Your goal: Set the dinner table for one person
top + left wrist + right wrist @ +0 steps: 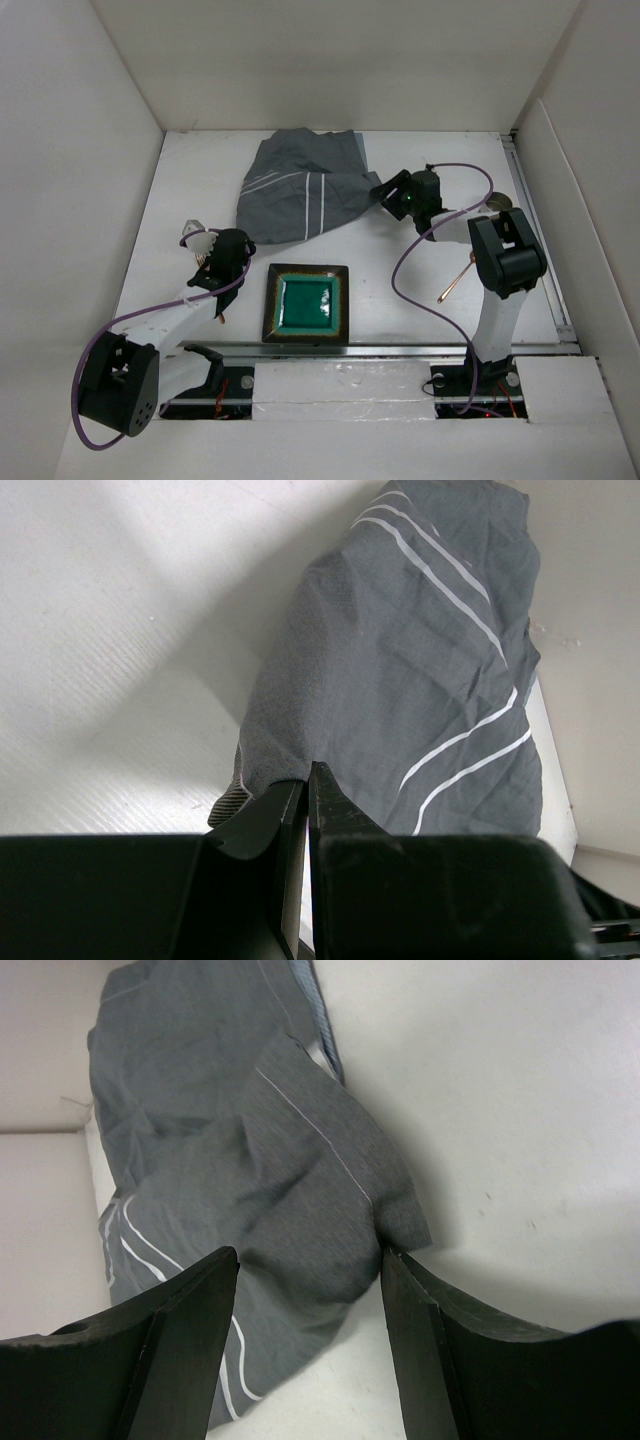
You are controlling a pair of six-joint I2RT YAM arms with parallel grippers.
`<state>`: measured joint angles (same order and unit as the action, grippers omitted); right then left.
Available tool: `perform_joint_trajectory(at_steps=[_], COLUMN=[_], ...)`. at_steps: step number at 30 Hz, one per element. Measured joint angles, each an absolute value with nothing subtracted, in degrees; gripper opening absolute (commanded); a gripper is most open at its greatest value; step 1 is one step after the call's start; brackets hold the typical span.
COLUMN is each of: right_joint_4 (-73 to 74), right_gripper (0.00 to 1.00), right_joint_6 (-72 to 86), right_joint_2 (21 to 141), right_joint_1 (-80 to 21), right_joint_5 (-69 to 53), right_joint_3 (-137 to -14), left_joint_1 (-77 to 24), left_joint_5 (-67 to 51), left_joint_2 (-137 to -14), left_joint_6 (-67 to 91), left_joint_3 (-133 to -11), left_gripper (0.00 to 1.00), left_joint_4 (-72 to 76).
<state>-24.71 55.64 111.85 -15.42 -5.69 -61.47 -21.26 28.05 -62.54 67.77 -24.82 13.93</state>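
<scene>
The dinner table is a large white top. A crumpled grey striped cloth lies at its far middle. My left gripper is shut, its tips at the cloth's near-left corner; in the left wrist view the gripper shows only a thin slit of table between the jaws, with the cloth just beyond. My right gripper is open at the cloth's right corner. In the right wrist view the gripper straddles a bunched fold of the cloth.
A square green plate with a dark rim sits at the near middle. A copper-handled utensil lies by the right arm. Pale cutlery lies beside the left wrist. White walls enclose the table; a metal rail runs along the near edge.
</scene>
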Motion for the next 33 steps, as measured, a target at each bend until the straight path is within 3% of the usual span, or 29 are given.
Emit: perform_joint_trajectory(at_steps=[12, 24, 33], right_joint_4=[-31.0, -38.1, -36.6], right_gripper=[0.65, 0.57, 0.58], right_joint_6=[59.7, 58.4, 58.0], right_joint_2=[110.3, 112.0, 115.6], right_joint_1=[-15.5, -14.9, -13.7], right_joint_5=[-8.3, -10.0, -9.0], right_joint_3=[-52.6, -58.1, -60.1], left_joint_1=[-21.3, -21.3, -21.3], left_joint_5=[27.6, 27.7, 27.9], left_joint_2=[-62.4, -61.7, -61.3], left_joint_6=[67.5, 67.5, 67.5], left_joint_3=[-24.8, -24.8, -24.8], left_gripper=[0.0, 0.0, 0.0], left_joint_4=[14.2, 13.7, 12.8])
